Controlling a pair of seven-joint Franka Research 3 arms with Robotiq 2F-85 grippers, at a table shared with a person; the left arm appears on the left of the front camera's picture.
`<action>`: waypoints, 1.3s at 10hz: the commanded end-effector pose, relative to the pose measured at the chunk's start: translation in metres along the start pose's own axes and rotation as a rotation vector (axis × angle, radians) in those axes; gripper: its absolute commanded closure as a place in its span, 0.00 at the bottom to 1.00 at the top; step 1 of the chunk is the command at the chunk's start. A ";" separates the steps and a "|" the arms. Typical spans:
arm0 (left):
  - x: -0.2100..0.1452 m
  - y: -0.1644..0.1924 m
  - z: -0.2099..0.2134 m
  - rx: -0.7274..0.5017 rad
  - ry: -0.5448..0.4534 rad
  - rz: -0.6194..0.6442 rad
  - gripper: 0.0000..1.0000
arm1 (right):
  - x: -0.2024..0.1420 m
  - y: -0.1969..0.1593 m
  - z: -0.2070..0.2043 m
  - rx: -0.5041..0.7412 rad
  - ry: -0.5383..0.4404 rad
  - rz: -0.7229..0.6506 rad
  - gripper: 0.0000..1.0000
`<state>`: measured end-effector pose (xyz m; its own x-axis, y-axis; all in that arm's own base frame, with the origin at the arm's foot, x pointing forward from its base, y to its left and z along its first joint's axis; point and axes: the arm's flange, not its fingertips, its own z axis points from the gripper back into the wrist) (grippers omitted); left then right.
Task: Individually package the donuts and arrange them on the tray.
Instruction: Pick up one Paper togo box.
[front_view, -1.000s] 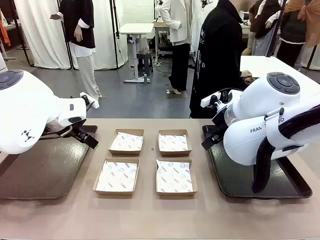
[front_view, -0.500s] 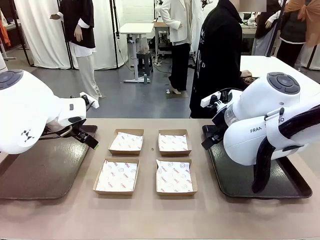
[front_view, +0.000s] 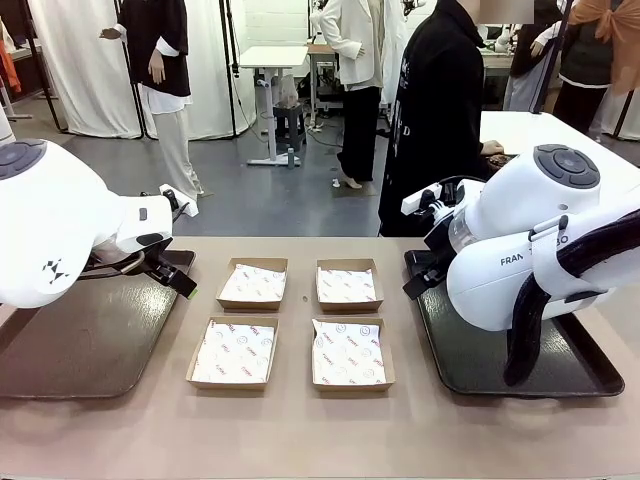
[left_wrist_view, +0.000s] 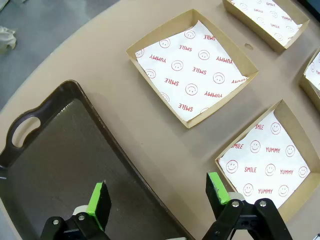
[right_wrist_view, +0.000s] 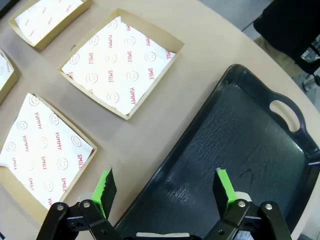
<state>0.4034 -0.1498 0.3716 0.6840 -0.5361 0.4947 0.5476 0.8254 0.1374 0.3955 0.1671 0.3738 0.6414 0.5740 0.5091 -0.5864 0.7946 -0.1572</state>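
— Holding anything in your left claw (left_wrist_view: 156, 192)?
— Nothing. It is released, jaws wide, straddling the inner edge of the left tray (left_wrist_view: 60, 150) at the worktop's (front_view: 300, 430) left edge. My right claw (right_wrist_view: 164, 182) gapes just as wide over the right tray's (right_wrist_view: 240, 140) inner edge.
— Between the trays?
— Paper-lined boxes: near-left box (front_view: 233, 352), near-right box (front_view: 349, 353), then far-left box (front_view: 253, 284) and far-right box (front_view: 348, 285). A person (front_view: 430, 110) stands beyond the far edge.

We see bright, even light and soft shadows. The tray (right_wrist_view: 240, 150) glints faintly; our wrist views bow at the edges.
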 end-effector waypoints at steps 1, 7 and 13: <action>0.000 0.000 0.000 0.000 0.000 0.000 0.00 | 0.000 0.000 0.000 0.000 0.000 0.000 0.00; -0.061 -0.012 0.067 -0.030 0.038 -0.123 0.00 | -0.073 0.008 0.058 -0.134 0.163 0.020 0.00; -0.131 -0.037 0.115 -0.144 0.245 -0.151 0.00 | -0.170 0.053 0.139 0.015 0.238 -0.027 0.00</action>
<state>0.3246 -0.1232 0.4580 0.6761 -0.6990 0.2330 0.7070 0.7045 0.0619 0.3005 0.1465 0.4786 0.7515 0.6040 0.2654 -0.5924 0.7949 -0.1315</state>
